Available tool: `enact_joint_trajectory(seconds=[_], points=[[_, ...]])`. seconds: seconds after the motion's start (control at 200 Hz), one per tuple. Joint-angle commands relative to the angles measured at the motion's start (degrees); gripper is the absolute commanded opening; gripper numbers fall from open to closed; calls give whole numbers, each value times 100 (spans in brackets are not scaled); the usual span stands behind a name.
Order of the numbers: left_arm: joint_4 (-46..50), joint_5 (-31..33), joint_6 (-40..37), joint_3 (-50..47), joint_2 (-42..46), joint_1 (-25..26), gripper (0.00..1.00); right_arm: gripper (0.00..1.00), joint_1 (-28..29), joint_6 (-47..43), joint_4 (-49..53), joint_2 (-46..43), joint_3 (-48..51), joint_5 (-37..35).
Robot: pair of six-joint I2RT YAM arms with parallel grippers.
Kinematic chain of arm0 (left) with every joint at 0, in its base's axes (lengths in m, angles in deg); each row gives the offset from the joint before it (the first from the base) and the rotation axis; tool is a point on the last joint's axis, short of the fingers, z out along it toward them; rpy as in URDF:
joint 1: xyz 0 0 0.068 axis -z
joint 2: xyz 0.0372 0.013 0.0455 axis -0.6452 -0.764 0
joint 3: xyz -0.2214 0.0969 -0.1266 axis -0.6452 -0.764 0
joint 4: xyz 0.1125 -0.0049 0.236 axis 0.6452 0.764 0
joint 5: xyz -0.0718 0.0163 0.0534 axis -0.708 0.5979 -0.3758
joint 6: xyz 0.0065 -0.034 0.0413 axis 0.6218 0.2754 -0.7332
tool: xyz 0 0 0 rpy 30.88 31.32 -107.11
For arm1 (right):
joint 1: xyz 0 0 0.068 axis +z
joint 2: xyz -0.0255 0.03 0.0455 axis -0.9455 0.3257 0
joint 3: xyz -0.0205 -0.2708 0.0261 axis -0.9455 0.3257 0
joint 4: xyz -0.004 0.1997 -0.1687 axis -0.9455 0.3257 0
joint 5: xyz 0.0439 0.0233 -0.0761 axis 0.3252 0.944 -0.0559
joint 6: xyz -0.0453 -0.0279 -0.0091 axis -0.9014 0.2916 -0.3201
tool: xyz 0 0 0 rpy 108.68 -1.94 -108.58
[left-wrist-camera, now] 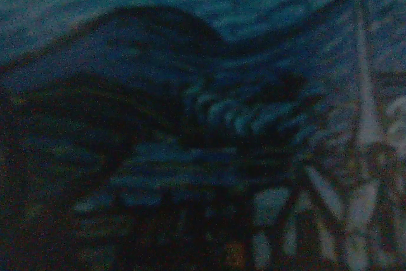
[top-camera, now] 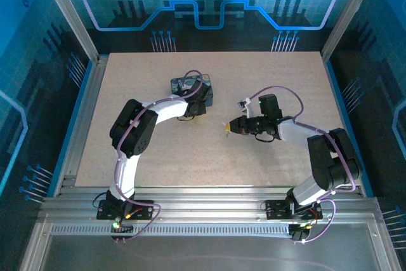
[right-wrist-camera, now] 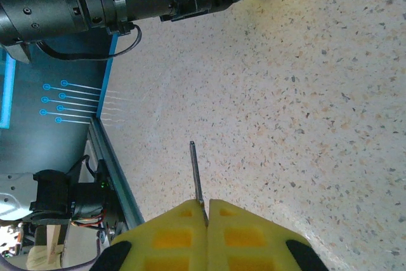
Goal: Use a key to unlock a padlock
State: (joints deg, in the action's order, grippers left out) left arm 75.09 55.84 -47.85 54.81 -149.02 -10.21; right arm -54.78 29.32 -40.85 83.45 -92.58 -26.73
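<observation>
Holding key in clenched right claw, shaft pointing left toward left claw over box, grip there impossible to tell.

Table smooth, speckled, stone-like and slightly shiny — right pincer fingers of matt yellow plastic with moulded recesses — key a thin, smooth grey metal shaft
</observation>
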Motion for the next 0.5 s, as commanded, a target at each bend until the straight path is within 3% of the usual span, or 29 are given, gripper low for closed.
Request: enact_joint_trajectory(seconds=[0.0,0.13,0.49], points=[[87,-435,-149,15,341,-41,9,0,89,-153,171,-108,-22,115],[356,-955,-49,21,577,-90,4,0,101,-153,190,-173,27,108],[516,-3509,1153,-325,1205,-514,0,0,221,-168,13,-452,156,137]])
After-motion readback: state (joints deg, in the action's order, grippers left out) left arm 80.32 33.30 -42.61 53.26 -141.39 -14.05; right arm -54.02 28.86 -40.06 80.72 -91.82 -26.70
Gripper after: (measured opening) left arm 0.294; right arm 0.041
